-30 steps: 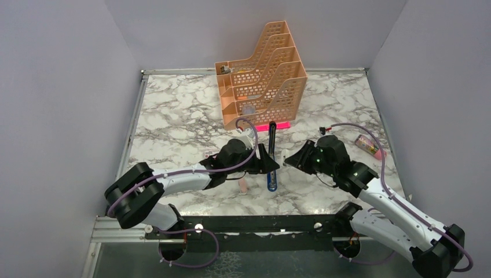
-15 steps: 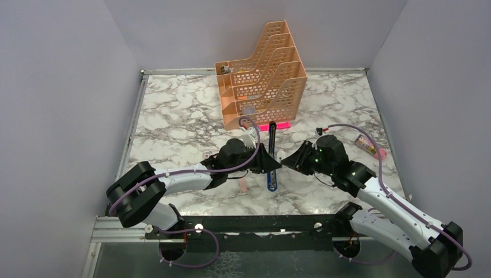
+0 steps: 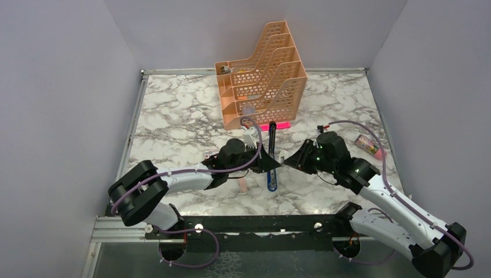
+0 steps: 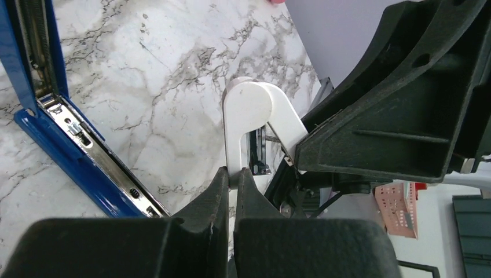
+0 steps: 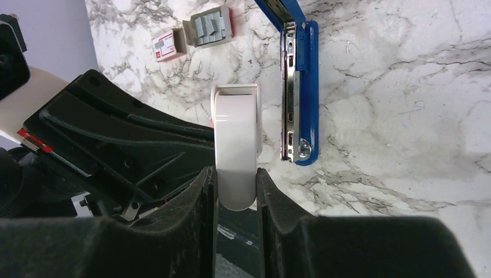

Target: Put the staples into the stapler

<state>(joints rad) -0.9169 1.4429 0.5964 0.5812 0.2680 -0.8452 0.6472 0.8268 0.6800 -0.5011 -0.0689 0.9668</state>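
Note:
The blue stapler [image 3: 272, 180] lies opened on the marble, its top arm [image 3: 271, 138] swung up; its silvery channel shows in both wrist views [image 4: 87, 156] [image 5: 292, 87]. The staples box [image 5: 165, 45], white with a red label, lies beside its grey-blue tray [image 5: 209, 26], just behind the left arm's wrist in the top view [image 3: 209, 155]. A small white capsule-like piece [image 5: 234, 145] [image 4: 249, 110] hangs between both grippers, right of the stapler. My right gripper [image 5: 236, 174] [image 3: 288, 160] is shut across its width. My left gripper [image 4: 231, 174] [image 3: 273, 163] pinches its thin edge.
An orange slotted file organizer [image 3: 260, 75] stands at the back, with a flat bright-pink bar [image 3: 278, 125] in front of it. A peach-pink oblong piece [image 3: 244, 185] lies under the left arm. A small pinkish object [image 3: 369, 146] lies near the right wall.
My left gripper has closed onto the edge of the white piece. The right arm has shifted slightly and keeps its grip.

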